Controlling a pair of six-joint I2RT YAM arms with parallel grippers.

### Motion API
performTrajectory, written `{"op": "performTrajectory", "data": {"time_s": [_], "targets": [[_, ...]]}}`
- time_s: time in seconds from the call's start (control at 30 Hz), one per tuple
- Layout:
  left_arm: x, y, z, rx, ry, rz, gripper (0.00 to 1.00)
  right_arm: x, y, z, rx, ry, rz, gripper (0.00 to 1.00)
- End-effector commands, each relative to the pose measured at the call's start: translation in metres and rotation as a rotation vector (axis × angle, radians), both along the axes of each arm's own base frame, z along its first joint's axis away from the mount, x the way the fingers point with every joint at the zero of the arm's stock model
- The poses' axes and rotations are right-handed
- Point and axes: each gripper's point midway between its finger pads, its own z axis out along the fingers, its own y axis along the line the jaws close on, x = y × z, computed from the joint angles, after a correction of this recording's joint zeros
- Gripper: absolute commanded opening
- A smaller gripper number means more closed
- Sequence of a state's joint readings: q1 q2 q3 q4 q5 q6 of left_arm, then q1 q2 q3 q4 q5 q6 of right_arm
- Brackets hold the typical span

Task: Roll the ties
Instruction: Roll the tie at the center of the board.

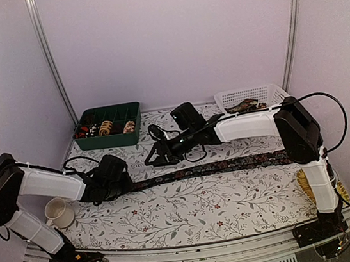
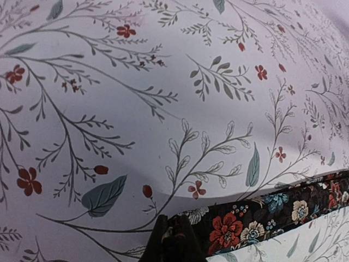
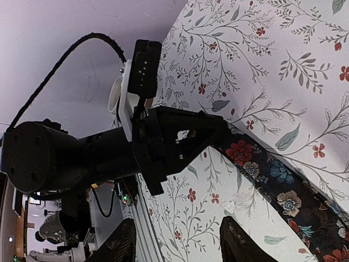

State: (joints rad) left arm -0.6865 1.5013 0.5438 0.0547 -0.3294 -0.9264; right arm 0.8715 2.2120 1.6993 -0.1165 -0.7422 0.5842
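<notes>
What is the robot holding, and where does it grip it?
The left end effector pinches the long dark flowery fabric tie at its end. The right end effector is open and holds nothing.

The left arm (image 1: 46,185) and right arm (image 1: 245,125) are clad in white shells between black joints, fitted with black jaws, and trailed by looped black cables (image 1: 330,101).

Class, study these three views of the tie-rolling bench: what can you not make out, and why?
Top view: the tie runs behind the right arm, hiding its right end.
Top view: contents of the green tray and white basket are too small to identify.
Left wrist view: the bottom edge cuts off the left gripper, so how much tie its jaws pinch is unseen.
</notes>
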Motion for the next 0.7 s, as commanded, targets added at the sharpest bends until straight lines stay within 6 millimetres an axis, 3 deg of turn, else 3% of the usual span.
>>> {"op": "performTrajectory", "data": {"time_s": [0.0, 0.17, 0.27, 0.3, 0.43, 0.67], "targets": [[0.0, 0.002, -0.004, 0.256, -0.002, -0.084, 0.0, -0.003, 0.014, -0.013, 0.038, 0.102, 0.011, 0.53], [0.0, -0.004, -0.006, 0.434, -0.018, -0.127, 0.0, -0.003, 0.018, -0.018, 0.045, 0.22, -0.011, 0.55], [0.0, -0.007, -0.006, 0.516, -0.028, -0.148, 0.0, 0.002, 0.012, -0.033, 0.049, 0.311, -0.05, 0.55], [0.0, -0.008, -0.005, 0.533, -0.033, -0.151, 0.0, 0.006, 0.01, -0.034, 0.054, 0.339, -0.063, 0.55], [0.002, -0.016, 0.003, 0.562, -0.054, -0.17, 0.0, 0.013, 0.007, -0.068, 0.018, 0.415, -0.095, 0.55], [0.005, -0.027, 0.003, 0.595, -0.055, -0.199, 0.0, 0.016, 0.009, -0.087, 0.017, 0.51, -0.105, 0.54]]}}
